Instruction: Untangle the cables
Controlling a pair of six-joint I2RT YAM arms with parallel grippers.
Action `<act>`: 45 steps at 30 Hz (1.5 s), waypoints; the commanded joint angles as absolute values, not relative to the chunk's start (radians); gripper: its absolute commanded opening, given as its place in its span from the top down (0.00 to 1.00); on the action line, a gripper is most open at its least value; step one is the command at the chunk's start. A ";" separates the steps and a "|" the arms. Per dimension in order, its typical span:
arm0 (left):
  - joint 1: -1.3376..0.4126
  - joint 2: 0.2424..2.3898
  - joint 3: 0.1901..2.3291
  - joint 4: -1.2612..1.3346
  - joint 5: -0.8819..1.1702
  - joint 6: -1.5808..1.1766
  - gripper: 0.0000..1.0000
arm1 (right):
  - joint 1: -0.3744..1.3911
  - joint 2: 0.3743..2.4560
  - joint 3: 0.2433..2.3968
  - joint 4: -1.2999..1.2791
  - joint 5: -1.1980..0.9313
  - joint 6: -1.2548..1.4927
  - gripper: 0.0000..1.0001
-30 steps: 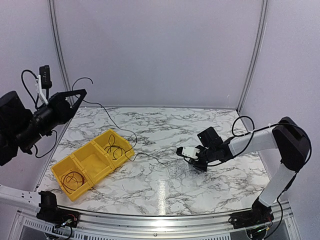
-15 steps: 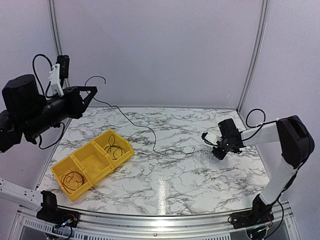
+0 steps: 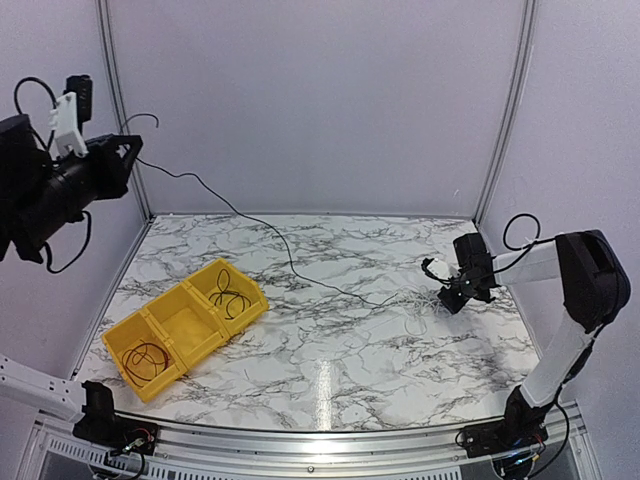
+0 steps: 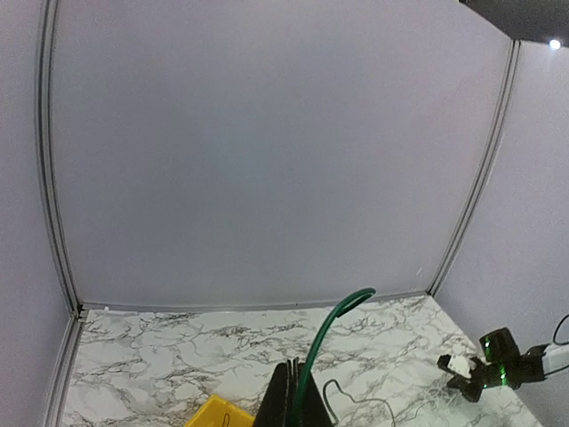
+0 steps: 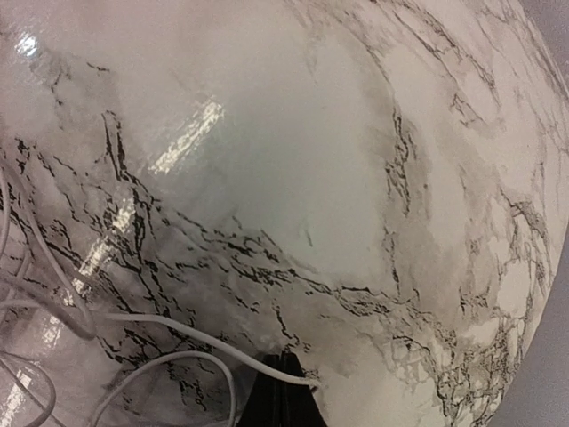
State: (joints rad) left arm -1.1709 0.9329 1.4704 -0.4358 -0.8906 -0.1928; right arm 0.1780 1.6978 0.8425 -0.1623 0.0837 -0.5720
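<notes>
Two firm holds: my left gripper (image 3: 130,146), upper left, clamps the green cable (image 3: 260,222); my right gripper (image 5: 281,360) clamps a white cable (image 5: 160,320) at the tabletop (image 3: 330,370).

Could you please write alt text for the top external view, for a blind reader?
The left gripper, raised high, holds a thin green cable that runs down to a pale cable tangle on the marble table, which the right gripper holds by a strand. A yellow bin holds black cable loops in its two end compartments.
</notes>
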 commanded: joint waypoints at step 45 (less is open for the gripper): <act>-1.175 1.162 1.669 -0.290 -0.940 0.246 1.00 | 0.161 1.700 0.874 -0.259 0.037 -0.563 0.57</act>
State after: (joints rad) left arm -1.1736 1.1164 1.6424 -0.4023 -0.9676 0.1276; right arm 0.1635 1.7054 0.8799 -0.1894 0.0509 -0.5682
